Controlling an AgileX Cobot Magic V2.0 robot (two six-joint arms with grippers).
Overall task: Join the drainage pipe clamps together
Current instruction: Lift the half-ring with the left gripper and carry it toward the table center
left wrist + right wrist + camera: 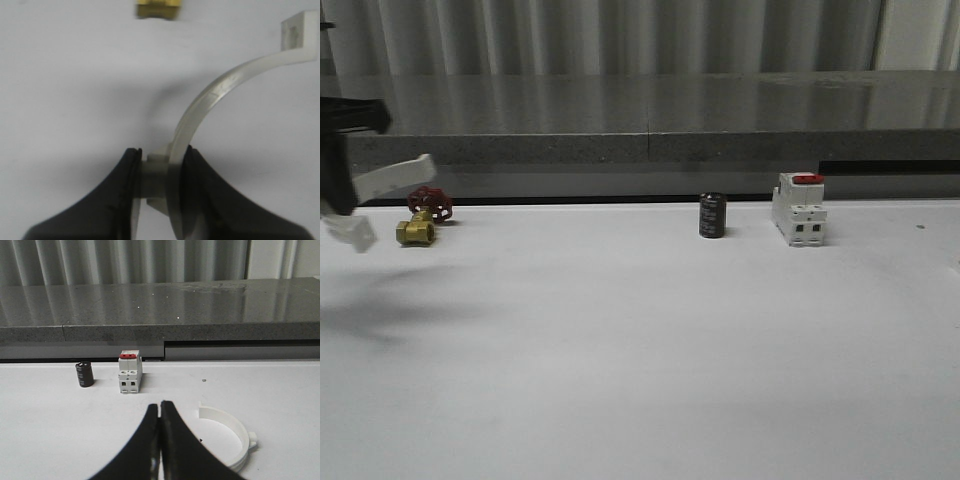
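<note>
Left end effector [160, 180] clamps one half-ring [220, 95], lifted off desk [640, 350] for mating; right end effector [160, 412] closed, empty, w/ 2nd half-ring [235, 432] lying beside it.

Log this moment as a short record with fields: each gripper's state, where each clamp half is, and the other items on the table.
left gripper: shut on the first clamp half, held above the table
right gripper: shut, holding nothing
second clamp half: lying on the table beside the right gripper, untouched
clamps joined: not yet
brass valve: with a red handwheel, on the far left of the table
black cylinder: standing upright, left of the white switch
</note>
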